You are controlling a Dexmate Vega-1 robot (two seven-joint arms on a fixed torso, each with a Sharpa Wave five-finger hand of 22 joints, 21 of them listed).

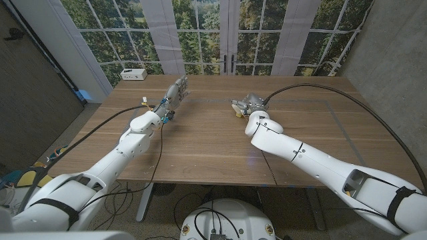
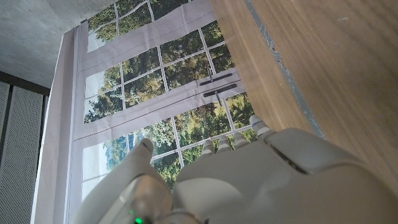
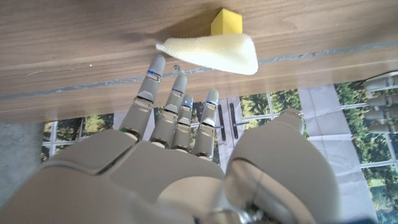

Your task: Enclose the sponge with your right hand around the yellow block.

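One pale sponge (image 3: 214,51) beside yellow block (image 3: 226,22), right hand (image 3: 180,124) open, empty, white box (image 1: 133,74) at table's (image 1: 200,140) far corner.

i get soft, even light, with tall paned windows (image 1: 200,30) printed on a backdrop behind the brown wooden table (image 1: 200,133), and nothing looks blown out. the head view bends straight lines toward its corners, and the grey walls there go dim. a faint pale sheen sits on the tabletop near its front edge. in the right wrist view the white robot right hand (image 3: 180,155) is close and a bit soft, perhaps out of focus, while the pale cream wedge-shaped sponge (image 3: 214,53) casts a thin shadow.
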